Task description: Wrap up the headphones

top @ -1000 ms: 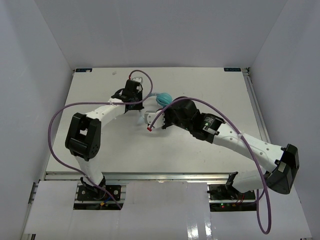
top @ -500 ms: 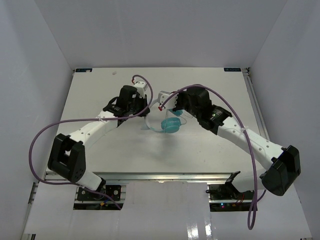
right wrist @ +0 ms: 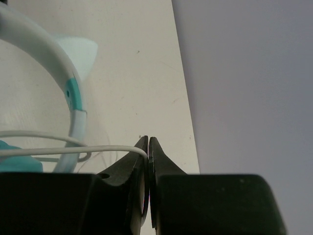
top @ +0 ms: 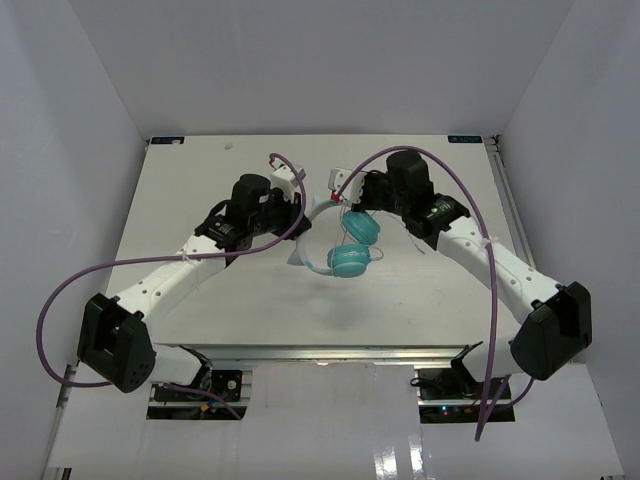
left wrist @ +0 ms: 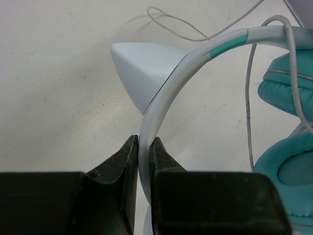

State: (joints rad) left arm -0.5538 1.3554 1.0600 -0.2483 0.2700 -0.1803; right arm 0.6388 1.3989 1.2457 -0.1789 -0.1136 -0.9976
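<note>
The headphones (top: 345, 245) hang between the two arms over the middle of the matte white table (top: 200, 180), apparently lifted clear of it. The left claw (left wrist: 144, 147) is clamped on the smooth, curved pale headband (left wrist: 168, 90), just below a pointed, ear-shaped fin (left wrist: 139, 71). The right claw (right wrist: 148, 143) is pinched tight on the thin white cord (right wrist: 58, 151). Two round, padded teal ear cups (left wrist: 279, 85) sit beside the headband, with cord looped across them.
</note>
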